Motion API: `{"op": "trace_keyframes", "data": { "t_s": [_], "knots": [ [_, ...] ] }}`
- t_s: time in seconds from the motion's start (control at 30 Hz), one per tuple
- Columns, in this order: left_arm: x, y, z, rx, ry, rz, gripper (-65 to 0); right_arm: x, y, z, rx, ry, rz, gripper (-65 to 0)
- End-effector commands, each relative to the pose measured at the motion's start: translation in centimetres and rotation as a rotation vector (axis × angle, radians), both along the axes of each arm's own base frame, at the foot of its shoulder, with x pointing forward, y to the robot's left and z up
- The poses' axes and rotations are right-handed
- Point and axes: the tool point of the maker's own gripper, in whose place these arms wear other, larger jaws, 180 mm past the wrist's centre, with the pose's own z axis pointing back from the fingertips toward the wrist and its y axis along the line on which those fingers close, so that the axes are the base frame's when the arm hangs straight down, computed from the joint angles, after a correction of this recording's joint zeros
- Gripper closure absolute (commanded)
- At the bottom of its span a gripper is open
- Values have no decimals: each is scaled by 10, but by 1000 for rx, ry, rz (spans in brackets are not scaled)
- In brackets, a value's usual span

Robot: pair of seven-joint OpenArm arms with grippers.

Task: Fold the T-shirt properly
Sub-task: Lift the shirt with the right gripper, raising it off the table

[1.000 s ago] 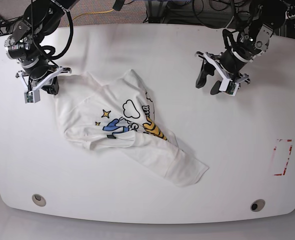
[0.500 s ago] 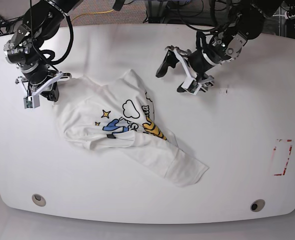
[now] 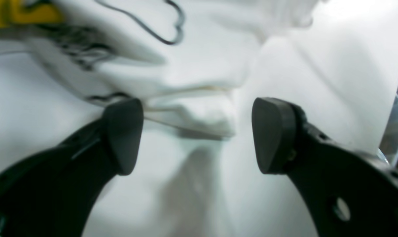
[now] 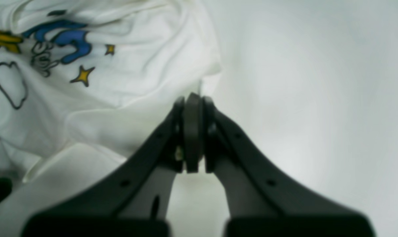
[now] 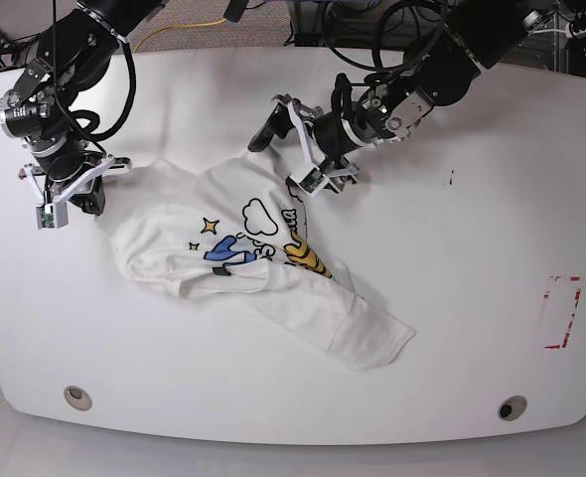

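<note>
The left tool (image 3: 197, 136) stands wide open with nothing held; its fingertips are spaced to either side of a folded white corner of the shirt (image 5: 228, 234). The right tool (image 4: 199, 131) is closed on the shirt's edge at the end nearest the right arm (image 5: 70, 99). The shirt lies crumpled and partly folded on the white counter (image 5: 472, 338), beneath and between both tools. Its print shows a cloud outline, stars, and blue and yellow lettering. One plain white section extends diagonally away from the arms.
</note>
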Motion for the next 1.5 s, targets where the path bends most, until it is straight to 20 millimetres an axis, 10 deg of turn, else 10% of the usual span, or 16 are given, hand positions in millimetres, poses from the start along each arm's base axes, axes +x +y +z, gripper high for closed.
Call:
{"op": "trace_keyframes", "data": {
  "t_s": [0.0, 0.3, 0.57, 1.47],
  "knots": [
    [20, 0, 18, -33, -59, 19, -478, 12, -1, 21, -16, -75, 10, 0],
    [51, 54, 20, 14, -89, 142, -476, 44, 3, 58, -100, -156, 102, 0],
    [52, 103, 6, 88, -76, 214, -476, 88, 17, 135, -232, -332, 207, 0],
    [16, 147, 12, 52, -38, 363, -476, 146, 131, 391, -598, -835, 489, 0]
  ]
}}
